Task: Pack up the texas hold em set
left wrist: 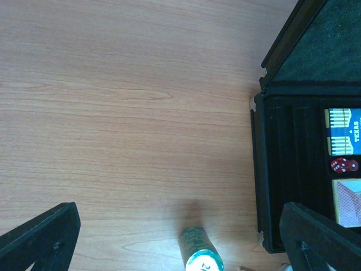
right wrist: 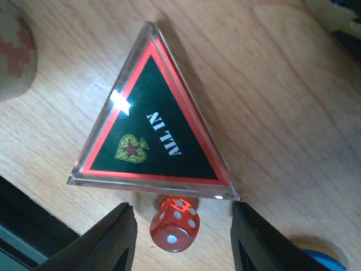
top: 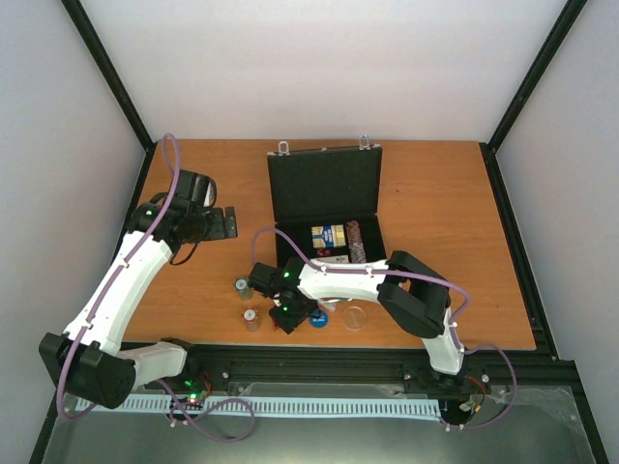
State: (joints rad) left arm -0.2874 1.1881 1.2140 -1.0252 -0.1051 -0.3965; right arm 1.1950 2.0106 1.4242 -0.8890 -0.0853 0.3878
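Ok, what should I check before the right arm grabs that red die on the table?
1. Red die sits between the right fingers: ok.
2. Fingers touching the die: not ok, a gap shows on each side.
3. ALL IN triangle clear of the die: cannot tell, its edge lies very close.
4. Case lid open to receive the die: ok.
5. Left fingers open and empty, over bare table beside the case: ok.

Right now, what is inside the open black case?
A blue Texas card box, red dice, a second deck and a chip stack. The right arm covers the near part of the case, so anything there cannot be seen.
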